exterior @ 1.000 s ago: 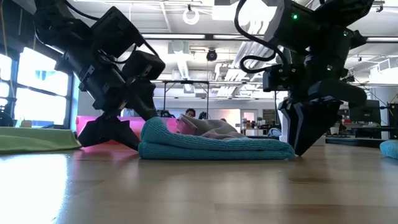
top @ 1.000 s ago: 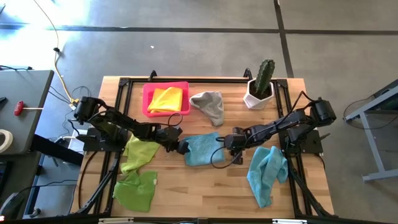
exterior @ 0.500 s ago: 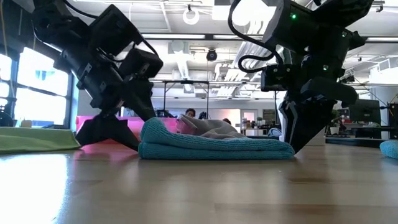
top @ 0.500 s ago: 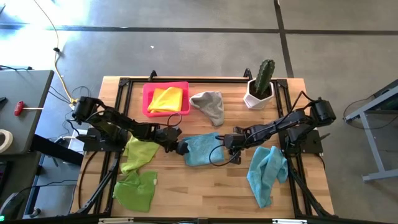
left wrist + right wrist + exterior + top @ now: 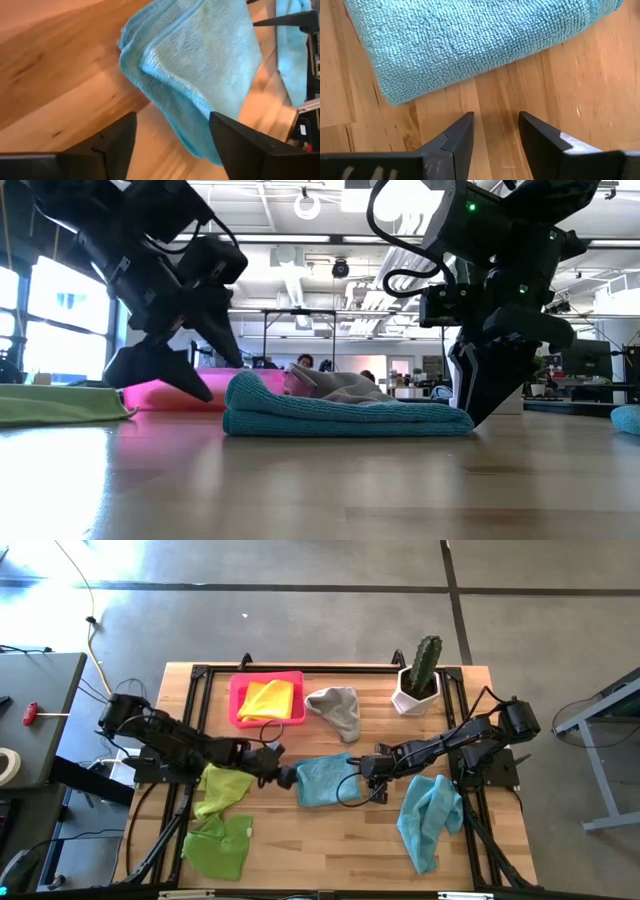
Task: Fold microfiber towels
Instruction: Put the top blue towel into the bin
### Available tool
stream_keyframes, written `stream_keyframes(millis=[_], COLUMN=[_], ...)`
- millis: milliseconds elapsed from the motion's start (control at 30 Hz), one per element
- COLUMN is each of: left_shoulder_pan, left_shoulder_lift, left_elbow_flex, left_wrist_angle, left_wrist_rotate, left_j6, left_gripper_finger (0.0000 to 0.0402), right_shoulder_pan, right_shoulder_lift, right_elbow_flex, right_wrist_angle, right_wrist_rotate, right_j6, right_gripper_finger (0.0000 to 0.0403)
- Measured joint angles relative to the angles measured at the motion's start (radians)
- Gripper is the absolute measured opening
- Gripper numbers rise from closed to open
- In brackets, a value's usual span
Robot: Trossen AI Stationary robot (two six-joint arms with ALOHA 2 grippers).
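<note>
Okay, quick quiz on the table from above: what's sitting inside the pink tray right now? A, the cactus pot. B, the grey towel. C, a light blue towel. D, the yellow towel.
D: in the high view the yellow towel lies inside the pink tray, while the grey towel lies on the wood beside it.

Six towels (image 5: pixel 325 780), one tray (image 5: pixel 236 700), one cactus (image 5: pixel 426 662).
</note>
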Motion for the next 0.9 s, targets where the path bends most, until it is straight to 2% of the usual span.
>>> stream_keyframes(millis=[133, 233, 533, 667, 900], left_shoulder_pan=[-0.016, -0.02, -0.023, -0.025, -0.008], left_shoulder_lift=[0.033, 0.08, 0.234, 0.268, 0.293], left_elbow_flex=[-0.001, 0.001, 0.006, 0.044, 0.118], left_wrist_angle=[0.015, 0.071, 0.321, 0.317, 0.217], left_wrist_rotate=[-0.003, -0.03, -0.062, -0.067, -0.053], left_j6=[-0.089, -0.169, -0.326, -0.332, -0.195], left_gripper_finger=[0.03, 0.0322, 0.0323, 0.0323, 0.031], right_shoulder_pan=[0.0, 0.0, 0.0, 0.0, 0.0], right_shoulder_lift=[0.0, 0.0, 0.0, 0.0, 0.0], right_elbow_flex=[0.0, 0.0, 0.0, 0.0, 0.0], right_wrist_angle=[0.0, 0.001, 0.032, 0.041, 0.042], right_wrist_rotate=[0.0, 0.0, -0.001, -0.002, -0.002], right_j6=[0.0, 0.0, 0.0, 0.0, 0.0], right_gripper_finger=[0.0149, 0.0149, 0.0149, 0.0149, 0.0149])
